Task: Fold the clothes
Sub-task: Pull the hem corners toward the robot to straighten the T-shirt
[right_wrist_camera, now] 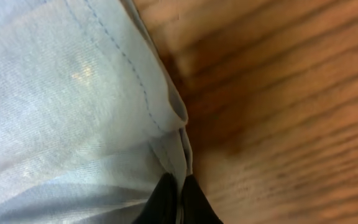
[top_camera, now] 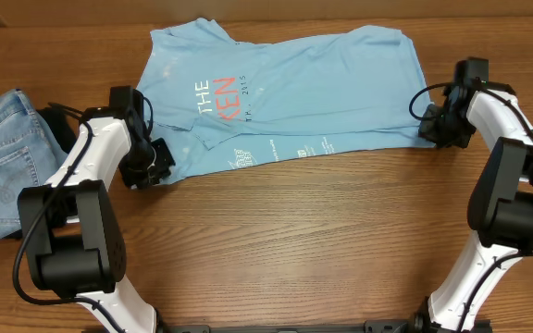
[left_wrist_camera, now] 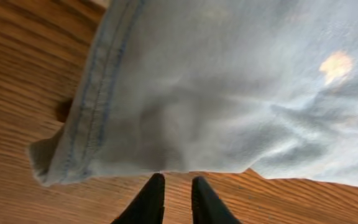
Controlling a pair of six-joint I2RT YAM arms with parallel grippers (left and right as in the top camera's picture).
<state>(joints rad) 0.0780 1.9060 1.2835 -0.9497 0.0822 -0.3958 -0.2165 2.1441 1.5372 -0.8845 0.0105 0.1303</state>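
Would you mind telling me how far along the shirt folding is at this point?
Early on. Done: the T-shirt lies spread flat on the table, lettering up; I see no definite fold. In hand: the right gripper pinches its right-hand hem, and the left gripper sits at the left edge, fingers slightly apart with no cloth between them. Left: all the folding into a compact shape.

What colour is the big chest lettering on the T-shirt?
The lettering is white "THE" over orange-red "KEN", on the sky-blue T-shirt. It shows best in the overhead view.
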